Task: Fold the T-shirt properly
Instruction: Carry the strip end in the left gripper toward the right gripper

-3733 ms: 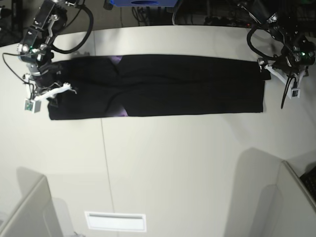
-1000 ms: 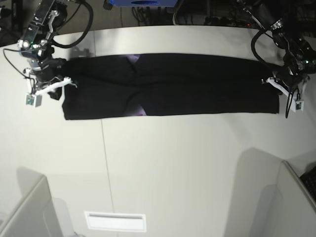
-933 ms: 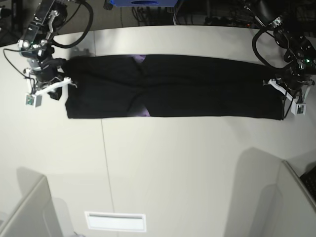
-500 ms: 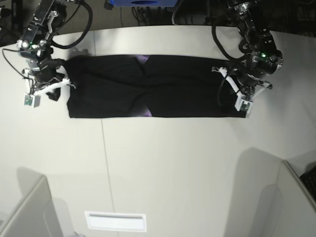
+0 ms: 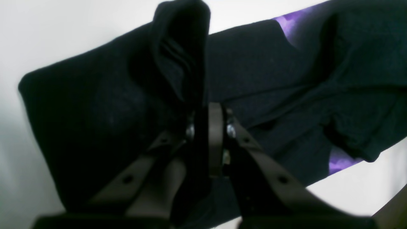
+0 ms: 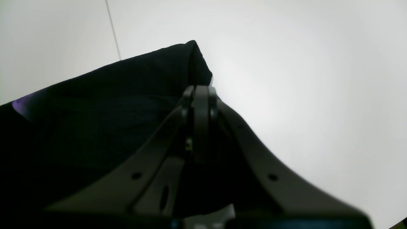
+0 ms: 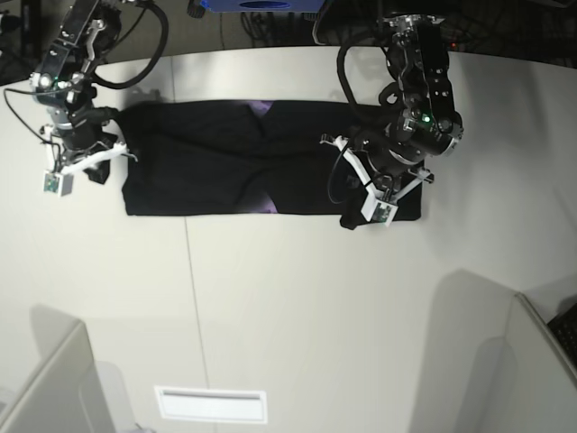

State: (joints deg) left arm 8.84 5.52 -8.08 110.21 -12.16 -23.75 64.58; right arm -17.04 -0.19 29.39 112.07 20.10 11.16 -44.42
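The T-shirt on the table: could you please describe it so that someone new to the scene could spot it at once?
On the far half of the pale table, a long dark band lies between the two arms: the T-shirt, folded into a strip. It is the only cloth there, black with small purple patches showing, and one end is pinched by a gripper.

You see one T-shirt [image 7: 225, 167], black with purple showing at two spots along its folds, on one counter [image 7: 297, 298]. You have two arms, each with one end effector: left end effector [image 7: 383, 185], right end effector [image 7: 90, 162]. One white label [image 7: 211, 404] lies on the counter.
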